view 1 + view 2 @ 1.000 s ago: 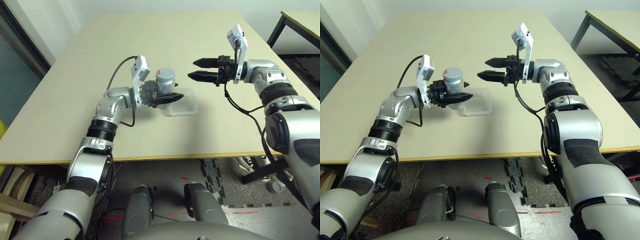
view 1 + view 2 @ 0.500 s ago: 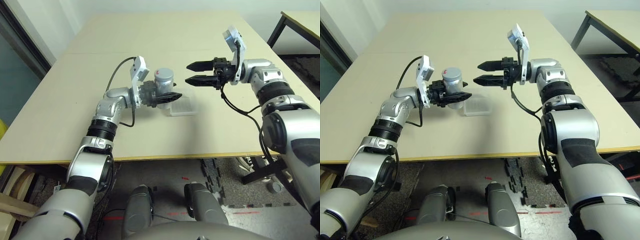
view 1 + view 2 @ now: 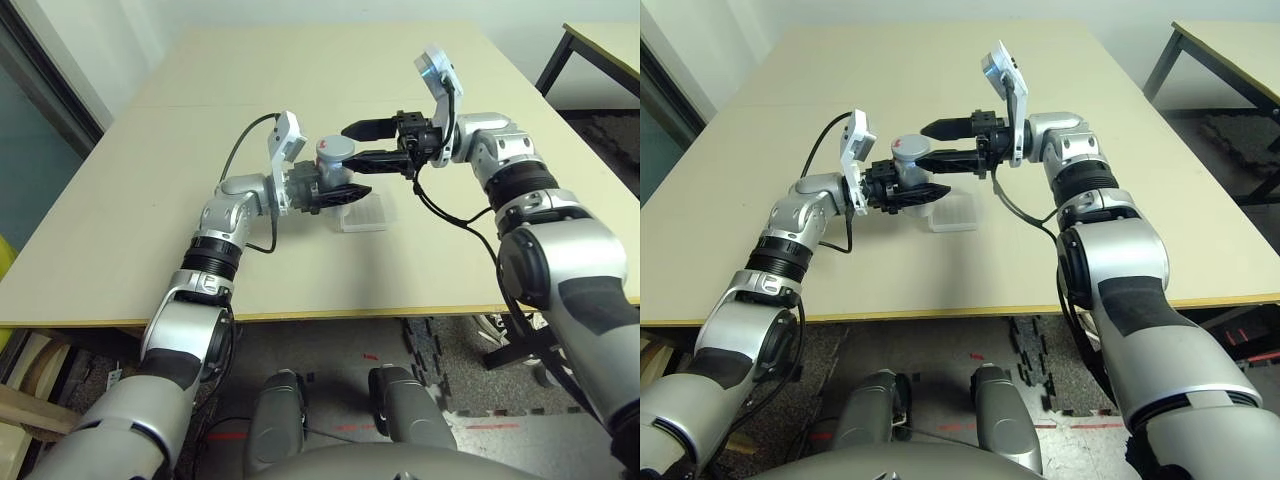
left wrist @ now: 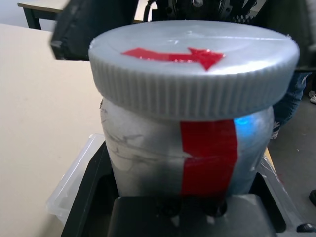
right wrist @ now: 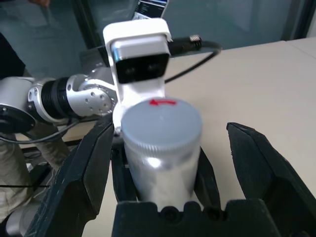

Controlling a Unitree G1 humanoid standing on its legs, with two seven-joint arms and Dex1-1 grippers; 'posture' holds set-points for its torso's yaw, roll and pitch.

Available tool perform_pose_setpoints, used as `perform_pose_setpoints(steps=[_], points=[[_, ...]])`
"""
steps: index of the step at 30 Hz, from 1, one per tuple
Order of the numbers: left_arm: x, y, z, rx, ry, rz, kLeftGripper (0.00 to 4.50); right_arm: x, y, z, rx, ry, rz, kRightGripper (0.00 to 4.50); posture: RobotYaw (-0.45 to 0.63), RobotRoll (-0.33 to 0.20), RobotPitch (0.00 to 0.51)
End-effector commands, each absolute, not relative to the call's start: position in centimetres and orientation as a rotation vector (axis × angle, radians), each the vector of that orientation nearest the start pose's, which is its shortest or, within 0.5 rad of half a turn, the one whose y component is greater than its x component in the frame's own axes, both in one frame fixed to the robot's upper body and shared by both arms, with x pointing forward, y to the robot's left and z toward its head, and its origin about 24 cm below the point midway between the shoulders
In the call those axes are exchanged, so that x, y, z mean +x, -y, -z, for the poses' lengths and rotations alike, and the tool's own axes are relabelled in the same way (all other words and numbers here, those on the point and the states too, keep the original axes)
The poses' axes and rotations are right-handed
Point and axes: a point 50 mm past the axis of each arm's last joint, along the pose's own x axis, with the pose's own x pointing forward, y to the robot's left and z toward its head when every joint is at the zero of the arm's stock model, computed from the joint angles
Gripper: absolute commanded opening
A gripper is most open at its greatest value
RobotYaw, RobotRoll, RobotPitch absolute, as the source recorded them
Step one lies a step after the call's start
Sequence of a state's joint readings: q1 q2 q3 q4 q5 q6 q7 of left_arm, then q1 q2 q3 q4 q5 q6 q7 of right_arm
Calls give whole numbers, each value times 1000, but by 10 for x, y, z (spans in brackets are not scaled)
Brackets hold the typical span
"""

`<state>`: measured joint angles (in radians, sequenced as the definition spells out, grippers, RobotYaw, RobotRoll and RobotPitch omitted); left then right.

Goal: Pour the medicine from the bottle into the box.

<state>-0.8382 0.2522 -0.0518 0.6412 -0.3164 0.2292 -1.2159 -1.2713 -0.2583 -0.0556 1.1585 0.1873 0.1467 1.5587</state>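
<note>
While your left tool [image 3: 335, 190] pinches the bottle [image 3: 330, 165] upright above the bench [image 3: 150, 180], its ribbed cap [image 4: 195, 69] is on. Your right tool [image 3: 362, 143] stands spread, one finger on each side of that cap. Just beside the bottle lies the clear box [image 3: 364, 212].

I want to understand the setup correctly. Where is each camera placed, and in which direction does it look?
Left and right eye views: on the head, looking down at the table, over both silver forearms.
Left wrist view: on the left arm, facing the bottle that the left gripper holds; the box lies beneath.
Right wrist view: along the open right gripper, its fingers either side of the cap.
All views share the bottle.
</note>
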Motion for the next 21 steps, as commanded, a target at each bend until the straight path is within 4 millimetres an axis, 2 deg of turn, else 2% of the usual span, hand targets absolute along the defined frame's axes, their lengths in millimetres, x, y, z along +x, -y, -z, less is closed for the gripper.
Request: perform_pose_setpoints(steps=[1, 21], points=[[357, -104, -146, -23, -44, 1337, 2747, 381, 96, -220, 2, -20, -1597, 4500, -184, 0, 47], [354, -100, -147, -31, -43, 1356, 2747, 383, 87, -212, -5, -19, -1550, 4500, -179, 0, 51]])
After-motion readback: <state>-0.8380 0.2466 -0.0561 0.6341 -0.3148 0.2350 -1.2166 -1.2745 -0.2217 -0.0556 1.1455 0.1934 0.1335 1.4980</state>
